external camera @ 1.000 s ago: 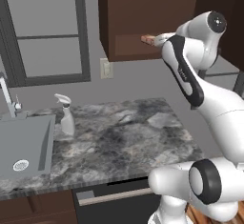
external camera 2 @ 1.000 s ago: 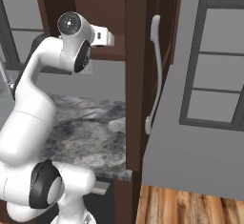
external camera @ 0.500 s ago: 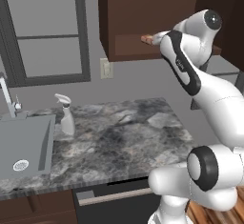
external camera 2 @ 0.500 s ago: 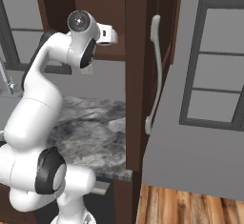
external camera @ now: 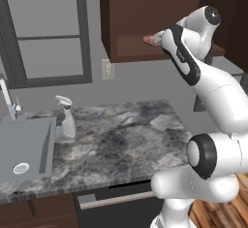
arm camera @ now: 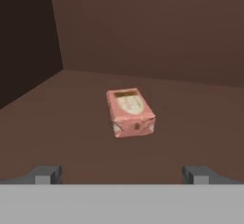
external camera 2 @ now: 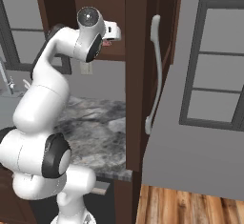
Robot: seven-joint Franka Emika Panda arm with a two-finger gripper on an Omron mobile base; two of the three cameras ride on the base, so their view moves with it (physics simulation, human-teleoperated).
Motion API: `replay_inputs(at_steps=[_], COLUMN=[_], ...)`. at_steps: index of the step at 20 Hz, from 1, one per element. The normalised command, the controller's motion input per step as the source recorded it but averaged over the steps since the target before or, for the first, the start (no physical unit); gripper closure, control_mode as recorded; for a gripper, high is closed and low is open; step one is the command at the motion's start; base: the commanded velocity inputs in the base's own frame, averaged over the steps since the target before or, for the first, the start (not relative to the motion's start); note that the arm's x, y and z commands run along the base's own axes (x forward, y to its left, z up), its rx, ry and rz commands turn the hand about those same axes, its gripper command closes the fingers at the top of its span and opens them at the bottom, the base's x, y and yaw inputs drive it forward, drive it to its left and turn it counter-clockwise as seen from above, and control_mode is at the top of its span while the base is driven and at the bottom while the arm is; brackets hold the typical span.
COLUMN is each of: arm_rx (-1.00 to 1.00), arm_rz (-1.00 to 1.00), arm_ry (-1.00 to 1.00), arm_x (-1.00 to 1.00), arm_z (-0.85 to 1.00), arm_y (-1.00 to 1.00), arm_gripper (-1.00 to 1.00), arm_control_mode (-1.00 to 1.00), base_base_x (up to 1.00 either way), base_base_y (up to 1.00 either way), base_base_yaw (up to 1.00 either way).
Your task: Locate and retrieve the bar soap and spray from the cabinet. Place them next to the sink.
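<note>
The bar soap [arm camera: 129,112], a small pinkish-red block with a pale label, lies flat on the cabinet [arm camera: 195,118] shelf floor, a short way ahead of my gripper [arm camera: 121,175]. The gripper is open, its two fingertips [arm camera: 45,174] wide apart and empty. From the left base, the soap [external camera: 149,39] shows well inside the dark brown cabinet [external camera: 140,13], beside my raised forearm. The spray [external camera: 66,120] stands upright on the marble counter just right of the sink [external camera: 36,147].
The open cabinet door [external camera 2: 136,75] with a long pale handle [external camera 2: 153,75] stands right of my arm. A thin faucet [external camera: 7,98] rises at the sink's back edge. A window [external camera: 46,28] and a wall outlet [external camera: 107,69] are behind the counter [external camera: 126,139].
My arm has reached a little higher and deeper into the cabinet toward the soap. The spray and soap have not moved; the gripper stays open.
</note>
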Motion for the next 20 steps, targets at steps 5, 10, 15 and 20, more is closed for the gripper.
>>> replay_inputs(at_steps=[5,10,15,20], arm_rx=[-0.01,-0.01,0.0,0.0], arm_rz=[0.03,0.03,0.02,0.02], arm_ry=[0.02,0.03,0.0,0.0], arm_x=[0.21,0.19,0.17,0.16], arm_z=[0.0,0.0,0.0,0.0], arm_y=[0.0,0.0,0.0,0.0], arm_gripper=[-1.0,-1.0,-1.0,-1.0], arm_control_mode=[-1.0,-1.0,-1.0,-1.0], base_base_x=[0.0,0.0,0.0,0.0], base_base_y=[0.0,0.0,0.0,0.0], base_base_yaw=[0.0,0.0,0.0,0.0])
